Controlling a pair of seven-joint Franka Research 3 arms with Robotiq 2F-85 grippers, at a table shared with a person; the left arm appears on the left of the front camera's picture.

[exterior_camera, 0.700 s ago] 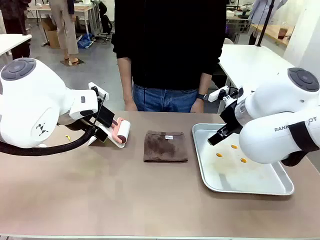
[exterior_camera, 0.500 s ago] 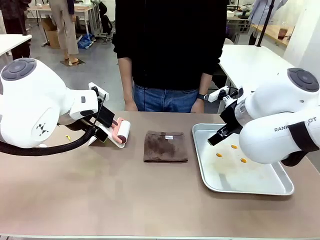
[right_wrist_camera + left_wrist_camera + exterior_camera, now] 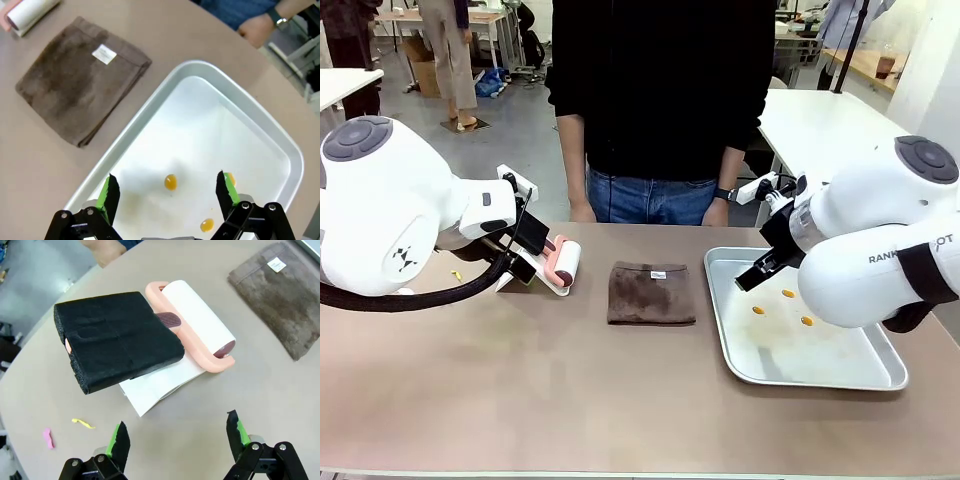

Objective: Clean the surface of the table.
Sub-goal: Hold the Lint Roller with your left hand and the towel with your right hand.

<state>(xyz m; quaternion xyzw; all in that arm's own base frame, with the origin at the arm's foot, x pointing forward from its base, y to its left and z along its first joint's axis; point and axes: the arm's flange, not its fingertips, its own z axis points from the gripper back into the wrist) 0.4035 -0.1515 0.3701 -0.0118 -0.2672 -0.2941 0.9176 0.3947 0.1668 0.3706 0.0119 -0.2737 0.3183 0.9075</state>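
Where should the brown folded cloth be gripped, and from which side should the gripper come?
Probably the edge facing the tray. The brown cloth lies flat, folded in layers, and in the right wrist view that edge shows the stacked layers, thick enough to pinch. Come down from above with the right gripper, which hangs open over the tray, closing across that edge.

- left arm (image 3: pixel 390 215): chunky white shell, round grey cap on top, tiny black logo on the side; thick black cable (image 3: pixel 440 292) looping under it
- right arm (image 3: pixel 880 250): same white shell and grey cap; bits of dark lettering, a black band round it
- jaws on both: black, green pads (image 3: pixel 241 431), little silver screws at the joints
- person (image 3: pixel 660 90): black long-sleeved top, blue jeans, dark wristwatch (image 3: pixel 722 194)
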